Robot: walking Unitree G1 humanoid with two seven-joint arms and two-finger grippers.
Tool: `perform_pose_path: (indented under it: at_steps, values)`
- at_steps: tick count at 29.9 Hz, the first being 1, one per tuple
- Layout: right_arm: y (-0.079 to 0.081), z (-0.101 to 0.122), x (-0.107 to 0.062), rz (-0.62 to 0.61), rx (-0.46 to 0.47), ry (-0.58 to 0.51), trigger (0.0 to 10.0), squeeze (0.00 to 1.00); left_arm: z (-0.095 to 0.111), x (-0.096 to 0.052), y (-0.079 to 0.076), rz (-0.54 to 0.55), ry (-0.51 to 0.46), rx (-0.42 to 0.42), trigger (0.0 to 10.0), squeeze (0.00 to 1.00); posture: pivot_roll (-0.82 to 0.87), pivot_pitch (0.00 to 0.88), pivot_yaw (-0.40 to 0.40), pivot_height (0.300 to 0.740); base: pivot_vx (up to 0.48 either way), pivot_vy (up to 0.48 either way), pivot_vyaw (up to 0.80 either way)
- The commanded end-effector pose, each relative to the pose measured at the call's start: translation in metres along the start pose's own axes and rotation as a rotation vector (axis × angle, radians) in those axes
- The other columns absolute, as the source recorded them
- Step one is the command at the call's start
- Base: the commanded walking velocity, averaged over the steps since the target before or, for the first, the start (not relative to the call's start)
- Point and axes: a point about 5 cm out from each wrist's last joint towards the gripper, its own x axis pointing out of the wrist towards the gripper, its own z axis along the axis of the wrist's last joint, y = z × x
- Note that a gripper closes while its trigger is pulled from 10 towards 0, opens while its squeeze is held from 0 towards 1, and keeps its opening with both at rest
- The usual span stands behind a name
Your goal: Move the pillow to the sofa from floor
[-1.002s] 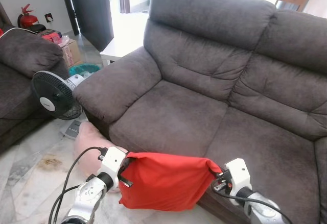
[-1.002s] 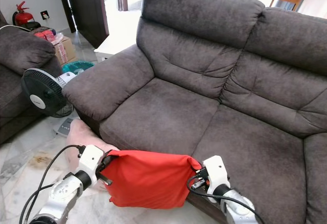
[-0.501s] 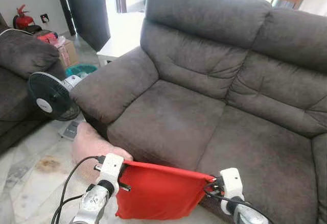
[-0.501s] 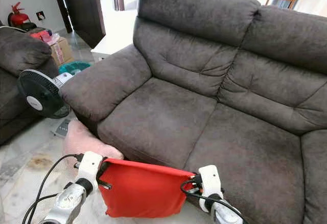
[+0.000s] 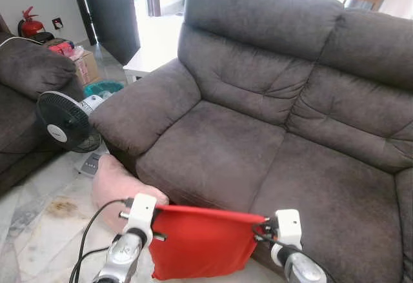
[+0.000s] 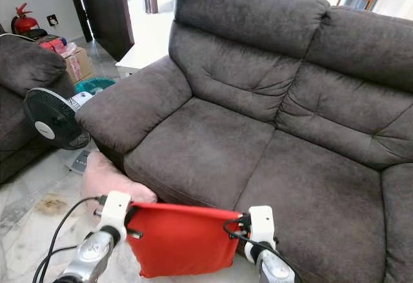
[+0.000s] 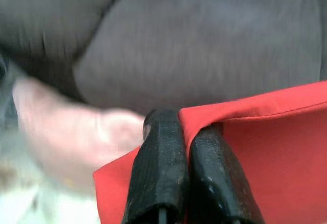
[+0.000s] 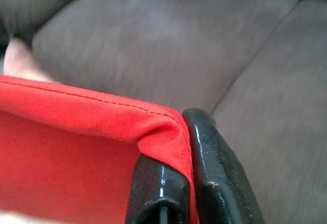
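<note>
Since a second ago you've pulled the flat red fabric pillow (image 5: 201, 243) taut; left gripper (image 5: 153, 220) and right gripper (image 5: 260, 227) pinch its top corners, dark grey sofa (image 5: 219, 154) seat's front edge just ahead.

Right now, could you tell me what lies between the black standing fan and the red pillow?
A pink cushion lies on the floor there, against the sofa's front, seen in the left eye view between the fan and red pillow.
</note>
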Motion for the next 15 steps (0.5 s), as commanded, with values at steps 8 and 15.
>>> perform_pose_path:
  at_steps: [8, 15]
  values:
    - [-0.014, 0.032, 0.005, -0.111, 0.011, -0.182, 10.0, 0.0, 0.034, 0.011, 0.017, 0.052, -0.147, 0.074, 10.0, 0.0, 0.08, 0.008, -0.041, 0.74, 0.0, 0.0, 0.0]
    - [-0.012, 0.031, 0.004, -0.113, 0.023, -0.188, 10.0, 0.0, 0.031, 0.009, 0.018, 0.061, -0.146, 0.059, 10.0, 0.0, 0.07, 0.014, -0.039, 0.74, 0.0, 0.0, 0.0]
